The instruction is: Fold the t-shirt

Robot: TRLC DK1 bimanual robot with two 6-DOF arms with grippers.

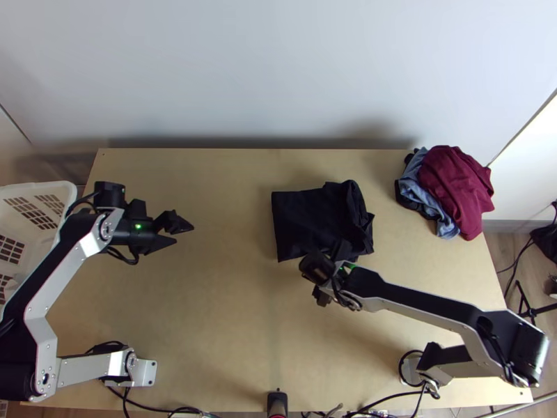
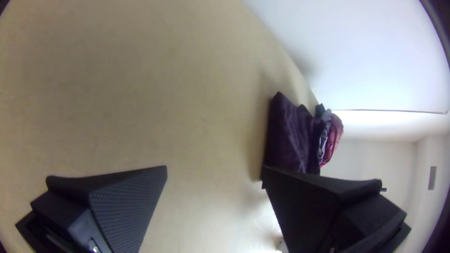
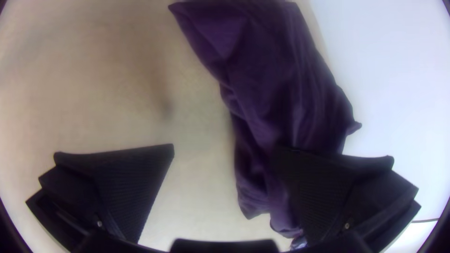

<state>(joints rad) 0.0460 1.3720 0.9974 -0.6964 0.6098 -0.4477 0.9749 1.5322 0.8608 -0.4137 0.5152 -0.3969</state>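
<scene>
The black t-shirt (image 1: 303, 219) lies mid-table as a compact, roughly rectangular folded shape, with a raised, rumpled strip along its right side. My left gripper (image 1: 184, 233) is open, well left of the shirt. My right gripper (image 1: 327, 275) is at the shirt's near edge, partly hidden by its own wrist. In the left wrist view, the shirt (image 2: 288, 136) is beyond the open left gripper (image 2: 213, 169). In the right wrist view, one finger of the open right gripper (image 3: 224, 149) overlaps the dark purple-looking shirt (image 3: 267, 70); I cannot tell whether they touch.
A heap of dark red and blue clothes (image 1: 456, 184) lies at the table's back right corner. A white basket (image 1: 42, 191) stands beyond the left edge. Bare table (image 1: 223, 306) extends between the arms, and the wall rises behind the back edge.
</scene>
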